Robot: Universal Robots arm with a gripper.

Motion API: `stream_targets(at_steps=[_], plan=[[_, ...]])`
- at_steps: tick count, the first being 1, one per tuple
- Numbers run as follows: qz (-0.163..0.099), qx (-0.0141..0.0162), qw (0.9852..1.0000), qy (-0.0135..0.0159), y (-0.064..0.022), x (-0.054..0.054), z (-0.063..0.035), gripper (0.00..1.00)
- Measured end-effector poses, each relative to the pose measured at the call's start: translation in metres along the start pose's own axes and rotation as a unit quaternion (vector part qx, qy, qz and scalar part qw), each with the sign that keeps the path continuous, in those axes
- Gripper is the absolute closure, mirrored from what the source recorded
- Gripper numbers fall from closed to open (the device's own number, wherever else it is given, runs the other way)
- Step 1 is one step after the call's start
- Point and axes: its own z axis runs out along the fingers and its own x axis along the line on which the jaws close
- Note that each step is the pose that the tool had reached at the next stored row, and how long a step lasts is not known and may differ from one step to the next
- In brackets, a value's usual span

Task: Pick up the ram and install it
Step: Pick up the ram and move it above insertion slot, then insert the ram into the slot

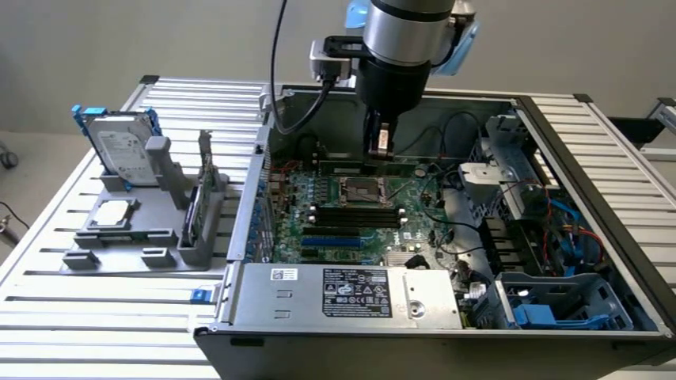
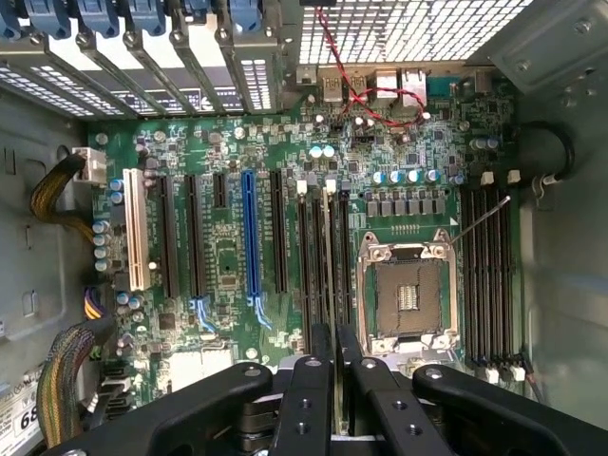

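One thin ram [image 2: 334, 380] sits edge-on in your pincer [image 1: 381, 149], which is clamped on it, above the slots beside the CPU socket [image 2: 408, 296]. Judge it light, stiff and fragile; grip its long edge, never the chips.

Matt black plastic tool [image 2: 334, 334] (grey metal case [image 2: 570, 304])

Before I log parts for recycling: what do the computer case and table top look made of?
Computer case: probably sheet steel, dull grey, with folded edges and punched vents. Table top: likely aluminium, pale satin ribbed slats.
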Motion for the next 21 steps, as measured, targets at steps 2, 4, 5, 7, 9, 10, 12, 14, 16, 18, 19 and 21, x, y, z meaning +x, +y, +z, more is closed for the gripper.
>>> stream_targets(at_steps=[2, 4, 5, 7, 9, 10, 12, 14, 16, 18, 19, 21], plan=[[0.000, 0.0000, 1.0000, -0.0001, 0.0000, 0.0000, 0.0001, 0.86], [0.000, 0.0000, 1.0000, 0.0000, 0.0000, 0.0000, 0.0000, 0.86], [0.000, 0.0000, 1.0000, -0.0001, 0.0000, 0.0000, 0.0001, 0.86], [0.000, 0.0000, 1.0000, -0.0001, 0.0000, 0.0000, 0.0001, 0.86], [0.000, 0.0000, 1.0000, -0.0001, 0.0000, 0.0000, 0.0001, 0.86], [0.000, 0.0000, 1.0000, -0.0001, 0.0000, 0.0000, 0.0001, 0.86], [0.000, 0.0000, 1.0000, -0.0001, 0.0000, 0.0000, 0.0001, 0.86], [0.000, 0.0000, 1.0000, -0.0001, 0.0000, 0.0000, 0.0001, 0.86], [0.000, 0.0000, 1.0000, -0.0001, 0.0000, 0.0000, 0.0001, 0.86], [0.000, 0.0000, 1.0000, -0.0001, 0.0000, 0.0000, 0.0001, 0.86], [0.000, 0.0000, 1.0000, -0.0001, 0.0000, 0.0000, 0.0001, 0.86], [0.000, 0.0001, 1.0000, -0.0002, -0.0001, 0.0000, 0.0015, 0.86]])
